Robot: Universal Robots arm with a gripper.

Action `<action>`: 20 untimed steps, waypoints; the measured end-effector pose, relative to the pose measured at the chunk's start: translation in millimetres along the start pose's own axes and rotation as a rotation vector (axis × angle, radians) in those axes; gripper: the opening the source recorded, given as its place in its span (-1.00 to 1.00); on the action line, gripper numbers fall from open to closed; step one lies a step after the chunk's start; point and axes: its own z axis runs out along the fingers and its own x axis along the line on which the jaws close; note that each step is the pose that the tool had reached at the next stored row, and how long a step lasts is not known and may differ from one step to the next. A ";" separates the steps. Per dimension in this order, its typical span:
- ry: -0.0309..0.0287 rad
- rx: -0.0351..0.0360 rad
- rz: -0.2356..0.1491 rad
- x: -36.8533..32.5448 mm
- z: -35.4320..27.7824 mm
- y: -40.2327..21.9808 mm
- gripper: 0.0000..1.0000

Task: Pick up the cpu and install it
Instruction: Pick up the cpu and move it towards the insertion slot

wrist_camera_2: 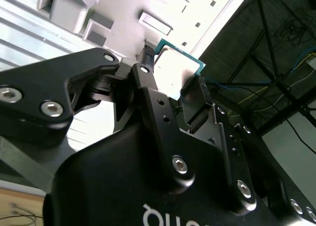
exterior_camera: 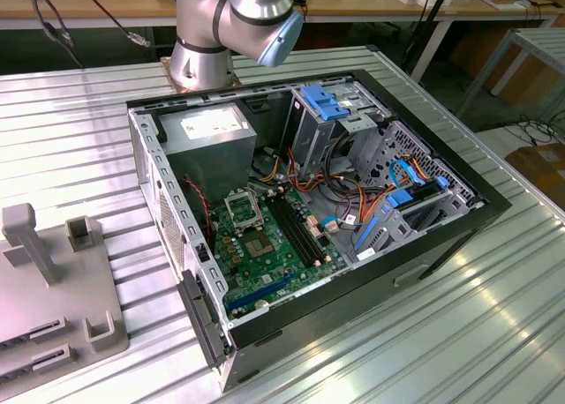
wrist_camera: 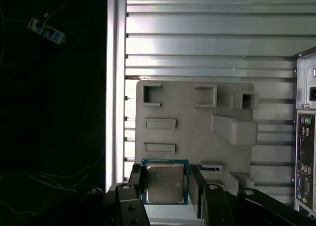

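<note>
In both wrist views my gripper is shut on the cpu, a small flat square chip with a silver-grey top and a green rim. One black finger presses each of two opposite edges. The cpu hangs in the air well above the grey fixture plate, held by the gripper. In the exterior view the open computer case lies on the table with its green motherboard and the hollow silver socket frame facing up.
The grey fixture plate with raised blocks lies at the exterior view's left, beside the case. The arm's base stands behind the case. Cables, blue drive brackets and a power supply crowd the case interior. The ribbed metal table surrounds it.
</note>
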 end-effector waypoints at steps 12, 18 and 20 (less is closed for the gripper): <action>0.0062 -0.0001 0.000 -1.3 -12.4 0.1 -0.05; 0.0100 -0.0003 0.000 -1.9 -17.5 0.2 -0.05; 0.0103 -0.0002 0.000 -1.9 -17.6 0.2 -0.05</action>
